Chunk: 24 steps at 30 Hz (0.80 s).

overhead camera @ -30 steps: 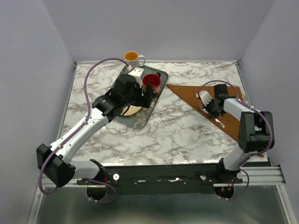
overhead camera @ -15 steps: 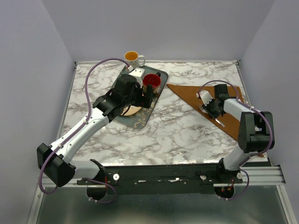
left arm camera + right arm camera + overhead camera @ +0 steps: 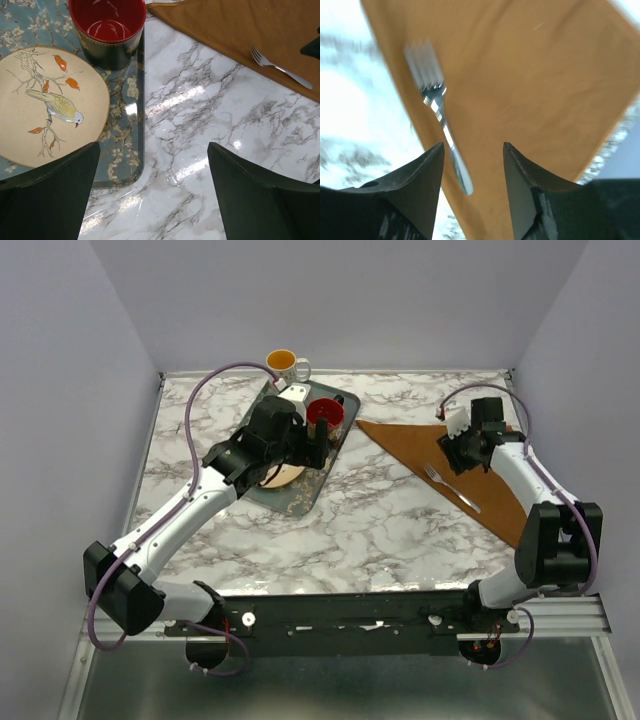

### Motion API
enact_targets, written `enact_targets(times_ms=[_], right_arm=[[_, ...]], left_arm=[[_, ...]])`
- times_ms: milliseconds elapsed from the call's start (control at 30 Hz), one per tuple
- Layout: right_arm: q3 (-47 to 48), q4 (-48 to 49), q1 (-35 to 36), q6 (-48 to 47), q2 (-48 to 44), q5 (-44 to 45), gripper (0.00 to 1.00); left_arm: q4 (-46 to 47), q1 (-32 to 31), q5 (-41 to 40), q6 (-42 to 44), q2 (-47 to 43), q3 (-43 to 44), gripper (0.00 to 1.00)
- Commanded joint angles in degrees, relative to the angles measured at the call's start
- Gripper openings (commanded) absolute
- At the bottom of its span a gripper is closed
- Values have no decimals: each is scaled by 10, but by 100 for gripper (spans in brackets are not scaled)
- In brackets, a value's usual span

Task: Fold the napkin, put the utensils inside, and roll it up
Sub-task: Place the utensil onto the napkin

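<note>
Since the fork (image 3: 450,487) lies flat on the napkin (image 3: 400,440), log the step as "utensils inside", near its end.

- Napkin: folded to a triangle, on the right side of the desk (image 3: 380,530).
- Fork: along the napkin's long edge, just inside it. It is the only cutlery you can see in any view.
- Right gripper (image 3: 472,145): above the napkin, jaws apart, nothing between them. The fork is below it and free.
- Left gripper (image 3: 152,145): spread wide and empty over the right edge of the tray (image 3: 300,495), by the plate (image 3: 30,115) and red cup (image 3: 107,25).

Judgement: rolling comes next. You would need to pinch the thin cloth at the edge beside the fork without catching the handle, then turn it over the fork. The fork may slide out over the edge.
</note>
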Motion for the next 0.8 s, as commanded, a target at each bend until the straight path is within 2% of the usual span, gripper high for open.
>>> enact_targets(times_ms=[0, 33, 100, 133, 233, 267, 300, 333, 433, 633, 767], right_arm=[[106, -44, -4, 180, 6, 19, 61], [131, -48, -2, 261, 19, 12, 61], [173, -62, 1, 361, 57, -13, 59], [201, -67, 1, 430, 91, -34, 47], [225, -21, 9, 516, 143, -102, 23], [238, -3, 17, 524, 152, -113, 22], [245, 12, 28, 529, 162, -108, 22], [256, 31, 41, 523, 172, -102, 27], [332, 36, 104, 486, 235, -63, 46], [493, 17, 153, 495, 381, -47, 58], [591, 8, 166, 492, 456, -49, 58]], left_arm=[[15, -4, 22, -44, 20, 21, 98], [19, -4, 27, -51, 29, 21, 98], [25, -4, 38, -69, 44, 29, 97], [26, -4, 44, -74, 65, 42, 96], [30, -7, 76, -101, 104, 61, 93], [37, -8, 78, -110, 108, 60, 92], [50, -9, 79, -123, 112, 58, 91], [53, -10, 79, -131, 119, 58, 91], [54, -12, 75, -147, 121, 58, 90], [38, -12, 52, -145, 83, 40, 90], [30, -11, 29, -132, 64, 29, 90]])
